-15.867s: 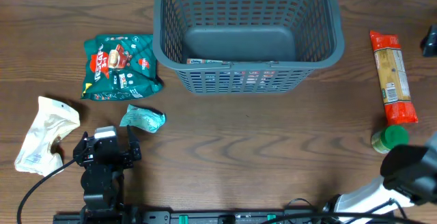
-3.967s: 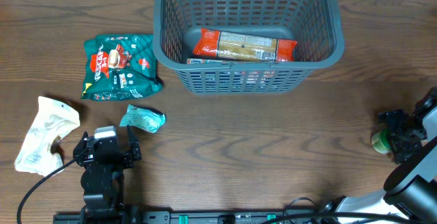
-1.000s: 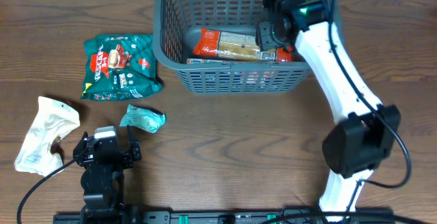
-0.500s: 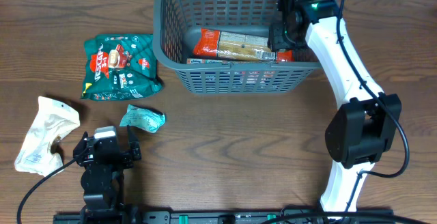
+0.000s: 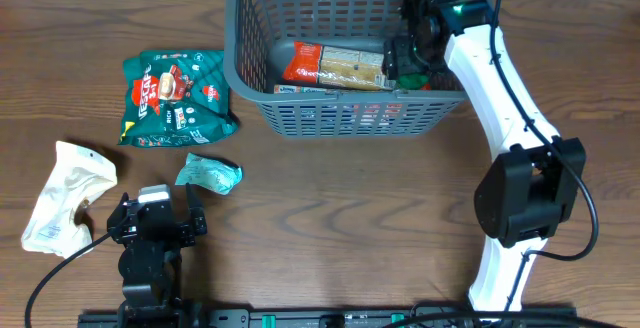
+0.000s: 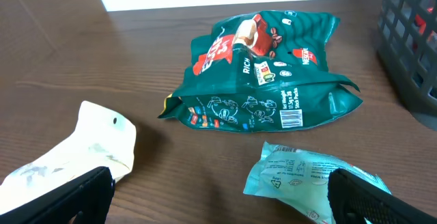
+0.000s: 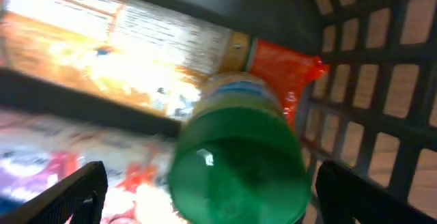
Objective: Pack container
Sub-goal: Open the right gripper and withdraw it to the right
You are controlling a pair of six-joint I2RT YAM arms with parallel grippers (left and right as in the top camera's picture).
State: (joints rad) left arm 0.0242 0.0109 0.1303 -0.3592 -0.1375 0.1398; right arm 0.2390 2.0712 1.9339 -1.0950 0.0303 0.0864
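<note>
The dark grey lattice container (image 5: pixel 232 58) stands at the table's far middle. A red-orange packet (image 5: pixel 340 63) lies on its floor, also seen in the right wrist view (image 7: pixel 123 39). My right gripper (image 5: pixel 405 58) reaches down inside the container at its right end. Its jaws (image 7: pixel 212 197) are spread wide around a green-capped jar (image 7: pixel 235 162), with gaps on both sides. The jar shows as a bit of green (image 5: pixel 420 71) under the arm. My left gripper (image 5: pixel 155 218) is open and empty near the front left; its jaws (image 6: pixel 218 197) are well above the table.
A dark green snack bag (image 5: pixel 175 98) (image 6: pixel 266 74) lies left of the container. A small teal packet (image 5: pixel 210 173) (image 6: pixel 307 179) and a crumpled white packet (image 5: pixel 65 193) (image 6: pixel 75 149) lie beside my left gripper. The container's right wall (image 7: pixel 382 67) is close to the jar.
The right arm carried the green-capped jar from the table's right edge into the container and has sunk lower at its right end. The left arm has not moved.
</note>
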